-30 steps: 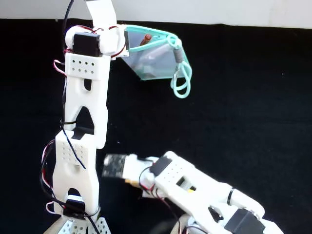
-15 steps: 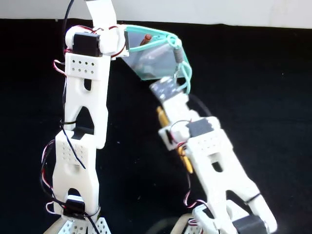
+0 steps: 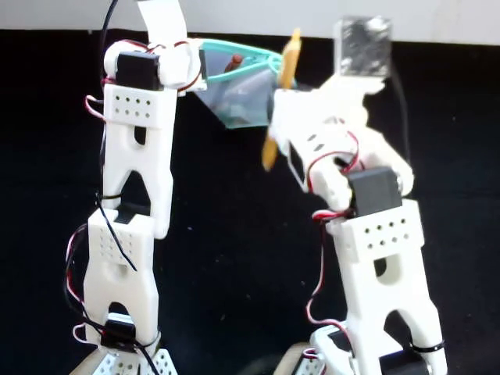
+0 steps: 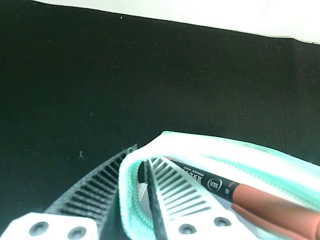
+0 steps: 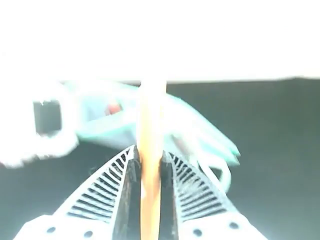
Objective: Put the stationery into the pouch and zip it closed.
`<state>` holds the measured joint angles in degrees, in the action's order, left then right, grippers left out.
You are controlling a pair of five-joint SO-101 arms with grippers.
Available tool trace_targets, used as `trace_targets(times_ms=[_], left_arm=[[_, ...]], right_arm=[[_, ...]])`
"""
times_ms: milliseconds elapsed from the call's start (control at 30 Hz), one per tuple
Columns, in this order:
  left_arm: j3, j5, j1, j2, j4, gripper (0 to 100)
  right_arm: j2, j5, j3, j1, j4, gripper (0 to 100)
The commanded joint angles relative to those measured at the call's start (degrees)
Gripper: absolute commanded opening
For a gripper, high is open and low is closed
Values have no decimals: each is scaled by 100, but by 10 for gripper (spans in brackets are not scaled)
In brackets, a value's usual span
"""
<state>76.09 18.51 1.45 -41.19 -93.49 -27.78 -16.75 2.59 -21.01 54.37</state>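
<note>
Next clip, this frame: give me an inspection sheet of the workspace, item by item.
Surface: black table, matte.
Job's things: pouch with its mouth open and a red pen inside; yellow pencil close to its mouth.
Clutter: nothing seen.
Grippers: left gripper shut on the pouch rim; right gripper shut on the pencil.
Cables: red, white and black wires run along both arms.
Surroundings: white wall behind the table.

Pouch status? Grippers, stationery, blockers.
Left gripper shut on pouch rim, pen inside. Right gripper shut on pencil, beside pouch, not yet in. Pouch open; no blocker seen.
</note>
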Motion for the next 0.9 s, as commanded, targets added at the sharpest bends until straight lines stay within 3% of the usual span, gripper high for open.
trace_targets(times_ms=[0, 367, 667, 867], left_arm=[[57, -53, -171, 13, -9, 7], [66, -53, 171, -242, -9, 7], [110, -53, 171, -514, -9, 7], [110, -53, 163, -514, -9, 7]], right_arm=[[312, -668, -734, 48, -585, 5], [1622, -1415, -2642, -40, -1024, 5], [2765, -1389, -3398, -171, -1332, 5], [3327, -774, -3415, -400, -1402, 5]])
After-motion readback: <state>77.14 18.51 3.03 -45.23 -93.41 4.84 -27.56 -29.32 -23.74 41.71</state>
